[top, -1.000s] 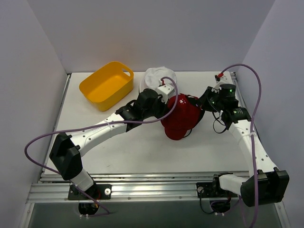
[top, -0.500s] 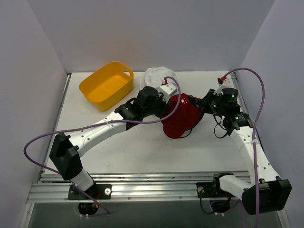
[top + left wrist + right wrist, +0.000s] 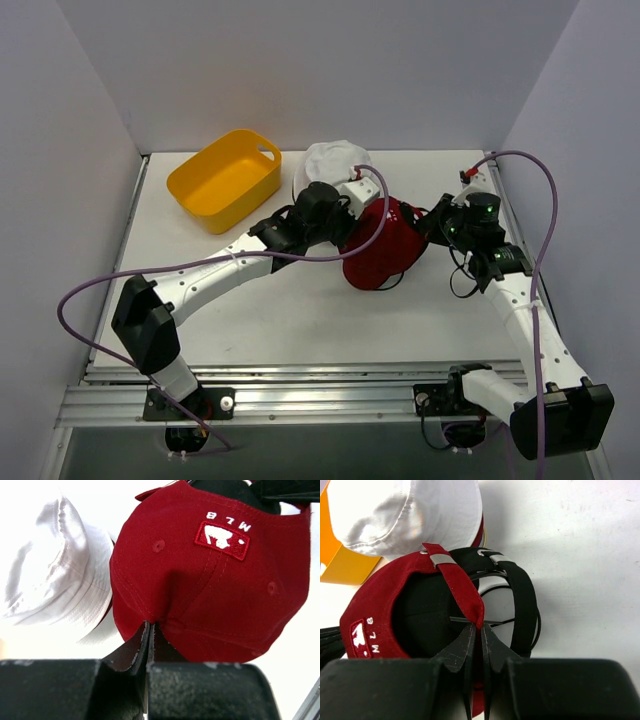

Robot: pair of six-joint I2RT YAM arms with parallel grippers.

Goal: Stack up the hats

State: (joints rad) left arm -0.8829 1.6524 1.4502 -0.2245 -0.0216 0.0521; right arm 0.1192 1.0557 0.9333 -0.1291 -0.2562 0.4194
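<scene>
Count taken across all three views. Hats sighted: four.

- One red cap [image 3: 385, 250], which carried one white logo [image 3: 222, 534].
- One white bucket hat [image 3: 330, 160].
- One black cap [image 3: 520, 595].
- One maroon hat [image 3: 480, 530], of which I saw only an edge.

Baskets: one, a yellow basket [image 3: 235, 205]. Thin wire hoops [image 3: 497, 589]: at least two strands showed, but I could not fix the exact number. Worktop [image 3: 300, 320]: one. Arms: two, my left arm [image 3: 220, 270] and my right arm [image 3: 525, 310].
</scene>
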